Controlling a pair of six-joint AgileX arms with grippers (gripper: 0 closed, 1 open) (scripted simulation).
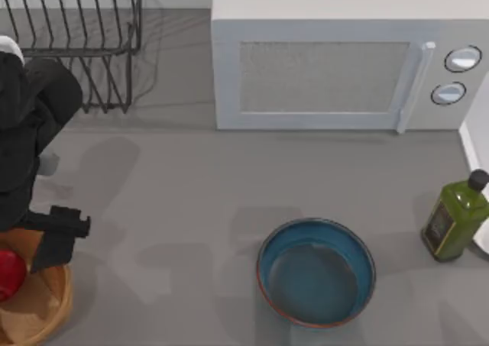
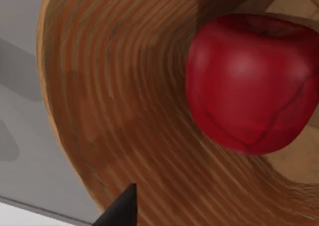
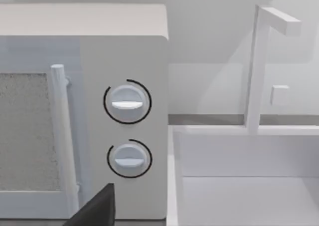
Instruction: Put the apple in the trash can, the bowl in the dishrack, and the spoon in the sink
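Observation:
The red apple (image 1: 8, 274) (image 2: 251, 84) lies inside the tan wooden trash can (image 1: 47, 309) (image 2: 124, 101) at the table's front left corner. My left gripper (image 1: 55, 245) hovers over the can's rim, open. Its dark fingertip (image 2: 123, 208) is clear of the apple. The blue-glazed bowl (image 1: 315, 272) stands upright at the front, right of centre. The wire dishrack (image 1: 76, 33) is at the back left. The white sink (image 3: 239, 186) lies beside the microwave. The spoon is out of view. My right arm is parked facing the microwave, one fingertip (image 3: 97, 208) in view.
A white microwave (image 1: 328, 63) (image 3: 84, 101) fills the back middle and right. A green oil bottle (image 1: 456, 216) stands at the right edge, near the sink's rim (image 1: 475, 143). A white faucet (image 3: 259, 66) rises behind the basin. Bare grey counter lies between can and bowl.

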